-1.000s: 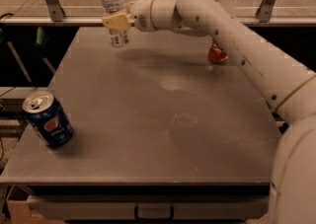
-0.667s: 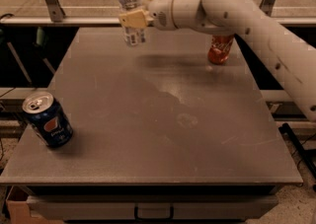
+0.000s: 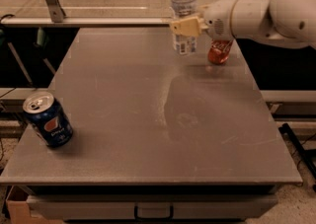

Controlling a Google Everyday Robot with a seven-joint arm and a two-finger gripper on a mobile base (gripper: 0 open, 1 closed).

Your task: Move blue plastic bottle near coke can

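Observation:
The blue plastic bottle [image 3: 184, 13] is a tall clear bottle with a white cap and a pale label. It is upright at the far right of the table. My gripper [image 3: 184, 26] is shut on its middle, reaching in from the right. The coke can [image 3: 219, 51] is red and stands just right of the bottle, partly hidden behind my white arm [image 3: 256, 16]. The bottle's base is clear of the table.
A blue Pepsi can [image 3: 47, 119] stands at the near left edge of the grey table [image 3: 148, 119]. A metal rail [image 3: 89, 20] runs along the far edge. A drawer handle [image 3: 153, 212] shows below the front.
My gripper has carried the bottle to the right along the far side of the table, from the back left to right beside the coke can.

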